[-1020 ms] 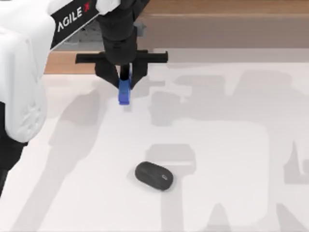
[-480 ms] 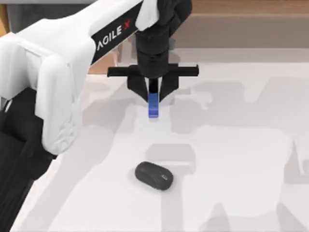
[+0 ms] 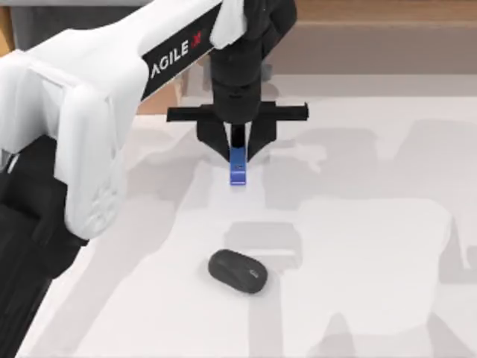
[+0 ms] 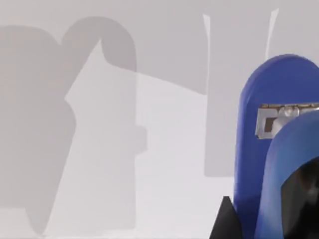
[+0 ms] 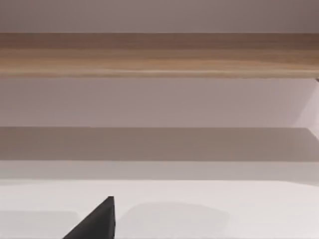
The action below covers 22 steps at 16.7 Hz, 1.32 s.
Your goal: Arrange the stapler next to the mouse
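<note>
The stapler (image 3: 238,165) is clenched in the left gripper (image 3: 237,149), carried mid-transfer at twelve o'clock of the mouse (image 3: 238,271); next, lowering beside it is called for.

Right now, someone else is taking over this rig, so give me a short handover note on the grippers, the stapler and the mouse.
Left gripper: shut on the stapler, holding it in the top view's upper middle, above the table.
Right gripper: a dark fingertip shows in its wrist view; open or shut cannot be told.
Mouse: lies on the table nearer the front edge, apart from the stapler.
Done: stapler gripped.
Left: bring the stapler to the mouse, set it down beside it, release.
</note>
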Tool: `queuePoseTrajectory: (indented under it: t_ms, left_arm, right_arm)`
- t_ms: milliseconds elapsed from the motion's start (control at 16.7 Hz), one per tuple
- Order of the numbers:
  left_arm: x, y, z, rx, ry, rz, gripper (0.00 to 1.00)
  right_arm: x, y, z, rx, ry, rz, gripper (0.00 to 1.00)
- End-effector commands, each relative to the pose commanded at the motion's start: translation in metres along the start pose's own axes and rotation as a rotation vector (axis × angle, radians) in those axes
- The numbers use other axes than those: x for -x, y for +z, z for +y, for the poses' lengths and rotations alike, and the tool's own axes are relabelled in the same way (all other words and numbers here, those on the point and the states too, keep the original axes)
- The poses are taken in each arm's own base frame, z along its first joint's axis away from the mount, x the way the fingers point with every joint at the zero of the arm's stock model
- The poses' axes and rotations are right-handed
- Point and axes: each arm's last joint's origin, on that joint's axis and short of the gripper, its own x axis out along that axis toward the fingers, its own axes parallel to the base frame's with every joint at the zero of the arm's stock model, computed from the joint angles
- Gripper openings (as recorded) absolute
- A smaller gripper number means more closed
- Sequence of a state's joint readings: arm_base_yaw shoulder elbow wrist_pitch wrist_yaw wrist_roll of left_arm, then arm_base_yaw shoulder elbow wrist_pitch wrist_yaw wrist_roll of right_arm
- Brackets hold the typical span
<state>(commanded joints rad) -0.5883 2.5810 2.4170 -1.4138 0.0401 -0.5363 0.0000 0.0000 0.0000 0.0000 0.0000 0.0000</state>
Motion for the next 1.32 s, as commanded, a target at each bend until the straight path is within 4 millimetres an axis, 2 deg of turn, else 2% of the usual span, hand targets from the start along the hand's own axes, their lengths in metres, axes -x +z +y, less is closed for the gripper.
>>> queuePoseTrajectory:
  t_ms: [540, 1020, 1320]
  left_arm:
    - [-0.013, -0.009, -0.003, -0.011, -0.021, 0.083, 0.0]
    - [-0.01, 0.0, 0.0, 0.0, -0.023, -0.021, 0.0]
    - [-0.029, 0.004, 0.002, 0.007, 0.014, -0.026, 0.0]
  right_arm:
    - [0.0, 0.0, 0.0, 0.0, 0.0, 0.0, 1.0]
    - [0.0, 0.0, 0.0, 0.0, 0.0, 0.0, 1.0]
    - [0.0, 0.0, 0.0, 0.0, 0.0, 0.0, 1.0]
